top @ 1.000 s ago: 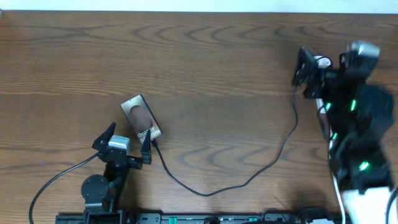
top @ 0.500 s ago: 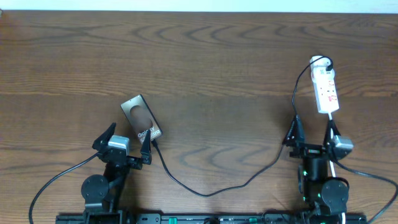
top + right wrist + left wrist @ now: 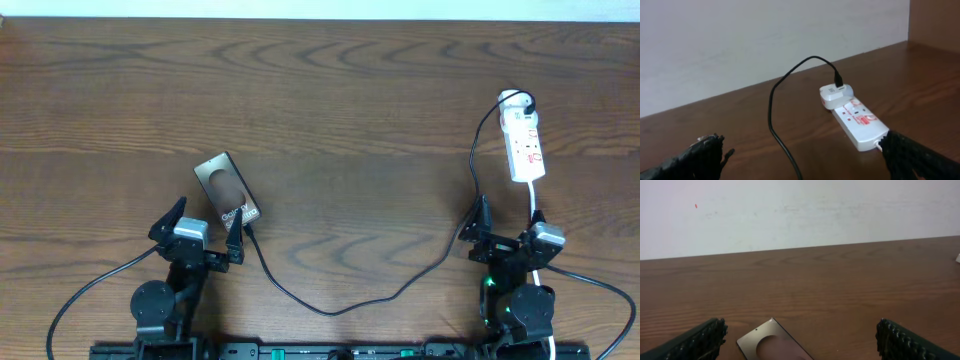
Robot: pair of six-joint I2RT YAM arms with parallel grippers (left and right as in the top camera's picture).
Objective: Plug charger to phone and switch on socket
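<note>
Down at the near edge of the brown wooden table (image 3: 350,100): right gripper (image 3: 507,215) spread wide, empty, now backed well off the small white power strip (image 3: 524,145) with red switch marks | left gripper (image 3: 210,213) same, wide open beside the flat dark-brown Galaxy phone (image 3: 227,188) | thin black charger cable (image 3: 400,285) reaches phone's near end | guessing job's wrapping up, switch unreadable tho

Grained wood table (image 3: 350,100), glossy plastic socket (image 3: 863,126), perhaps matt phone (image 3: 228,190).
</note>
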